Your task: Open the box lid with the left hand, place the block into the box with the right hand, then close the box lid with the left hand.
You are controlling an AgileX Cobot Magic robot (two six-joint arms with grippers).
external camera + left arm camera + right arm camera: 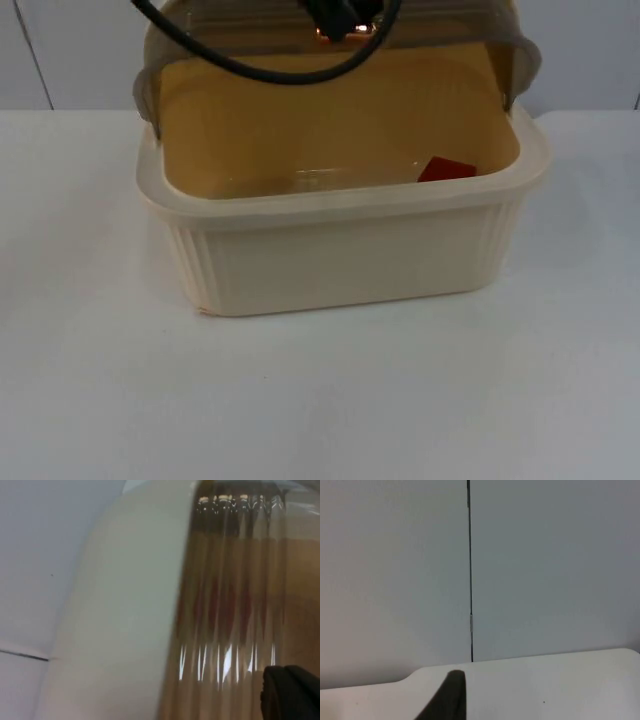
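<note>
From the top I see the cream box, long axis across the table, its smoky lid tipped back, and the red block inside at its right. My left wrist shows the left gripper against the ribbed lid; I cannot tell its opening. My right wrist shows the right gripper waiting over the white table, facing the grey partition wall, grip unreadable.

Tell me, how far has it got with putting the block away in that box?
Mostly done, it seems. The translucent brown lid is swung up and back, so the cream plastic box stands open, and the small red block already lies inside. In the left wrist view the left tool's fingertip sits right at the ribbed lid. The right tool's fingertip is by the white table, facing the wall. Closing the lid remains.
</note>
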